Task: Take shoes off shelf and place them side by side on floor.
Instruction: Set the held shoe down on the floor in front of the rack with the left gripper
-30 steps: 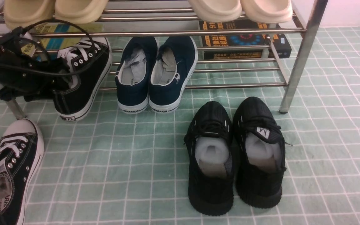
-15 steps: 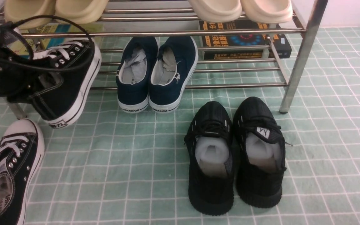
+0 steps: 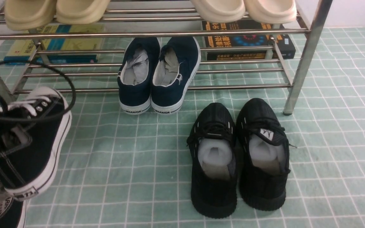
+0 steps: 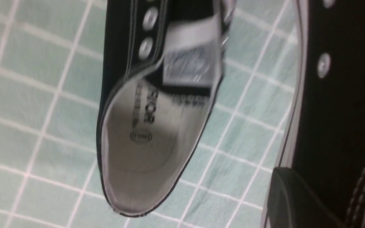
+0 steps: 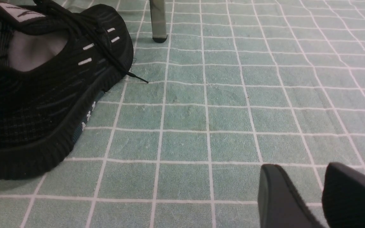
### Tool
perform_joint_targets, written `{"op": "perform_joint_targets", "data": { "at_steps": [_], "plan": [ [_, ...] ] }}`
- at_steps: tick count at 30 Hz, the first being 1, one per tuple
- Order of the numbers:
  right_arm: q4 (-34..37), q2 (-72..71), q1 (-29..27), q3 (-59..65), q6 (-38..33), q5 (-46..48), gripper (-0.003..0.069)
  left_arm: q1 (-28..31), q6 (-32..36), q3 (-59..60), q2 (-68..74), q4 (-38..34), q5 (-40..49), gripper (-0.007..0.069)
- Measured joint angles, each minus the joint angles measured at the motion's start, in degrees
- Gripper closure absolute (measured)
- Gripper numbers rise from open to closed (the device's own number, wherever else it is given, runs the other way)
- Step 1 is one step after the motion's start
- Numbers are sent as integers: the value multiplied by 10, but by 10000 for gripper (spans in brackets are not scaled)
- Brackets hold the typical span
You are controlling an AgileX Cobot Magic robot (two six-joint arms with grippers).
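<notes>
Left gripper (image 3: 2,139) grips a raised black sneaker (image 3: 33,148); right gripper (image 5: 323,196) hangs low, fingers partly open.

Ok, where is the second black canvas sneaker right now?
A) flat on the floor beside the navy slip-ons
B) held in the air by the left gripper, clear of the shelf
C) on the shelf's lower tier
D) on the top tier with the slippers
B: the second canvas sneaker hangs tilted off the floor, in front of the shelf, partly over its mate lying below.
</notes>
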Motion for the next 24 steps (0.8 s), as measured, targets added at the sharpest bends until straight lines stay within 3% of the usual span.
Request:
{"op": "perform_joint_targets", "data": {
  "at_steps": [10,17,21,24],
  "plan": [
    [0,0,0,0,0,0,421,-9,-24,28,-1,19,-77,603],
    [0,0,0,0,0,0,421,-132,-133,29,-1,140,-88,603],
    [0,0,0,0,0,0,421,-173,-199,29,-1,207,-79,603],
    [0,0,0,0,0,0,421,-188,-212,36,-1,215,-78,603]
  ]
}}
